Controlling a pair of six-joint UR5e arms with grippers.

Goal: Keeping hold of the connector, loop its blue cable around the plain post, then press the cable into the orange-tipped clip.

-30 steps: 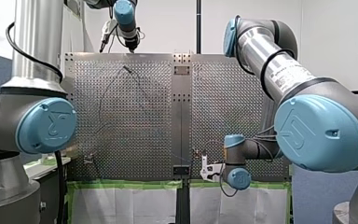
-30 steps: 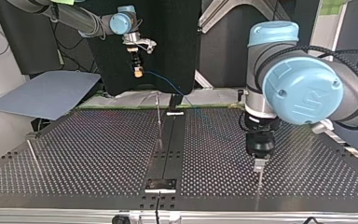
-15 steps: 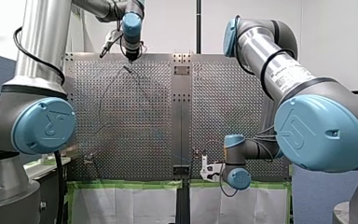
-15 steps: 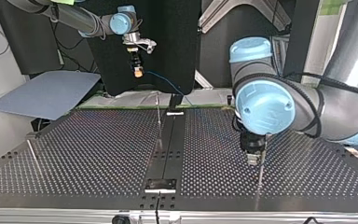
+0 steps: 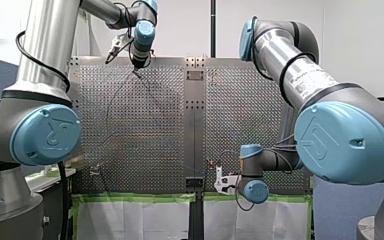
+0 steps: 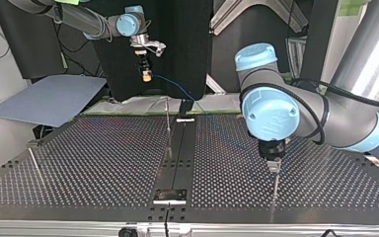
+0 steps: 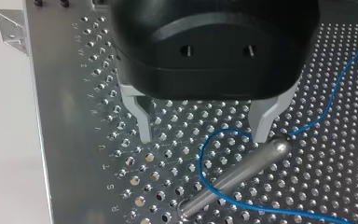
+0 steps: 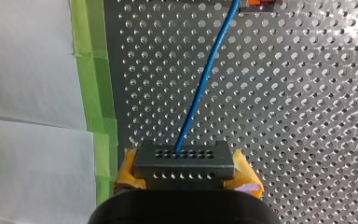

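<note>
My left arm (image 5: 45, 45) reaches far over the perforated metal worktop (image 7: 65, 116), with the wrist pointing down. The left fingers (image 7: 144, 126), bare metal, are spread, one just beside the tip of the plain steel post (image 7: 235, 175); the thin blue cable (image 7: 201, 161) curves between them. The right fingers (image 8: 246, 177), yellow-padded, pinch the grey perforated connector block (image 8: 184, 163), and the cable leaves ahead of them.

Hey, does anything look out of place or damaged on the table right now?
Nothing stands out. The blue cable runs straight from the connector clamped in the right end effector, and curls loosely at the plain post beneath the open left end effector.
</note>
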